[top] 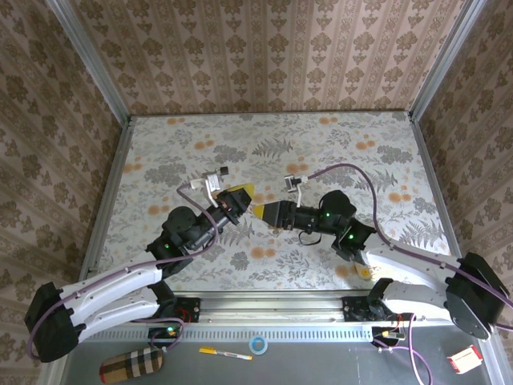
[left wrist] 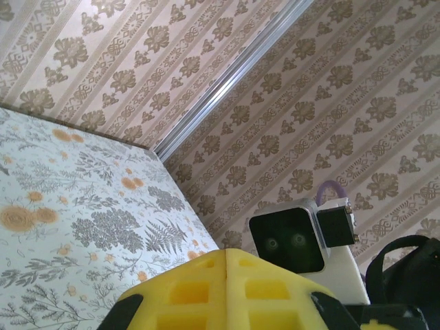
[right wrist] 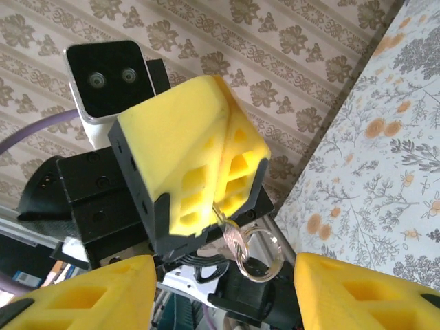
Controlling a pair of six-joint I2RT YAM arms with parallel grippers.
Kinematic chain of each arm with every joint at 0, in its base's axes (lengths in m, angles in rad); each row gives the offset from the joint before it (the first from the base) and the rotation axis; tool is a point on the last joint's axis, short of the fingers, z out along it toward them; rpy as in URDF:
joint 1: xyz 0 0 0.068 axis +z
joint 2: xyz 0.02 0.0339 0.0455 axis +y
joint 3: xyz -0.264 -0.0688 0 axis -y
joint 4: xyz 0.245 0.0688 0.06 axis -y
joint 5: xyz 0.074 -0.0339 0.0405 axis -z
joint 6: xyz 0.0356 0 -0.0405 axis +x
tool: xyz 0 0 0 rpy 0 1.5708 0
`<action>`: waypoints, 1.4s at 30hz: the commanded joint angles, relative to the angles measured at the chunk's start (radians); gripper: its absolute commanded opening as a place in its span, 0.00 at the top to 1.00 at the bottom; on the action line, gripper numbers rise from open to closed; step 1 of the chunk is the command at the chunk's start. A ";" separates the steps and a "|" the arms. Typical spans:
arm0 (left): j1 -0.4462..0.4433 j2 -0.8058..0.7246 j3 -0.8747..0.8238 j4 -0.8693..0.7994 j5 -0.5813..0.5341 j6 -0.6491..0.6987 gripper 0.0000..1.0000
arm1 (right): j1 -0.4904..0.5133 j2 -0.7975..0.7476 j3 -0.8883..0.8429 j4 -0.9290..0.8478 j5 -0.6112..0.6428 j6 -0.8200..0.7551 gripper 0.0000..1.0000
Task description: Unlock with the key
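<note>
My left gripper [top: 243, 195] hangs over the middle of the table, its yellow pads [right wrist: 199, 137] pressed flat together. In the left wrist view the seam between them [left wrist: 225, 258] is tight. The key [right wrist: 221, 212] shows as a thin metal sliver pinched at the pads' lower edge, and the rest is hidden inside the grip. A shiny key ring [right wrist: 258, 254] dangles below it. My right gripper [top: 268, 211] faces the left one nose to nose. It is open [right wrist: 227, 295], with a yellow fingertip [right wrist: 82, 295] on either side below the ring, touching nothing.
The flower-patterned table [top: 264, 136] is walled by wallpapered panels with metal rails. The right wrist's camera housing [left wrist: 289, 237] is close in front of the left gripper. On the near ledge lie a pen [top: 224, 353], a tape roll [top: 257, 345], a checked pouch [top: 132, 366] and a small box [top: 465, 359].
</note>
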 commanded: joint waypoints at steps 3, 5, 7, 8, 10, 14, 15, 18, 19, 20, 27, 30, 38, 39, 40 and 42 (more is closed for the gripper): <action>-0.015 -0.026 0.052 -0.019 0.054 0.081 1.00 | -0.058 -0.075 0.013 -0.050 -0.043 -0.051 0.39; -0.021 -0.016 0.049 0.003 0.066 0.084 1.00 | -0.059 -0.067 0.032 -0.046 -0.074 -0.064 0.39; -0.026 0.000 0.055 0.020 0.082 0.087 1.00 | -0.059 -0.049 0.033 -0.018 -0.094 -0.062 0.40; -0.031 0.009 0.060 0.025 0.085 0.089 1.00 | -0.059 -0.038 0.029 -0.003 -0.101 -0.058 0.41; -0.039 0.019 0.066 0.033 0.087 0.092 1.00 | -0.057 -0.015 0.018 0.037 -0.112 -0.047 0.44; -0.045 0.038 0.074 0.049 0.089 0.091 1.00 | -0.047 0.031 -0.013 0.154 -0.123 -0.007 0.51; -0.046 0.040 0.074 0.053 0.089 0.092 1.00 | -0.042 0.041 -0.015 0.162 -0.121 -0.007 0.52; -0.048 0.049 0.074 0.062 0.085 0.090 1.00 | -0.026 0.067 -0.020 0.197 -0.122 -0.002 0.56; -0.049 0.048 0.072 0.066 0.078 0.089 1.00 | -0.021 0.071 -0.022 0.206 -0.122 -0.001 0.57; -0.049 0.048 0.068 0.071 0.073 0.088 1.00 | -0.017 0.075 -0.026 0.209 -0.119 -0.001 0.57; -0.050 0.046 0.051 0.094 0.034 0.078 1.00 | 0.004 0.077 -0.037 0.248 -0.110 0.009 0.60; -0.052 0.049 0.049 0.104 0.031 0.074 1.00 | 0.005 0.075 -0.037 0.245 -0.103 0.006 0.62; -0.060 0.068 0.037 0.132 0.030 0.065 1.00 | 0.005 0.067 -0.035 0.232 -0.096 0.001 0.68; -0.062 0.070 0.035 0.135 0.030 0.064 1.00 | 0.005 0.065 -0.034 0.229 -0.096 0.000 0.68; -0.064 0.070 0.034 0.135 0.028 0.064 1.00 | 0.006 0.063 -0.034 0.227 -0.096 0.000 0.68; -0.065 0.071 0.030 0.136 0.024 0.064 1.00 | 0.005 0.058 -0.032 0.222 -0.096 -0.004 0.68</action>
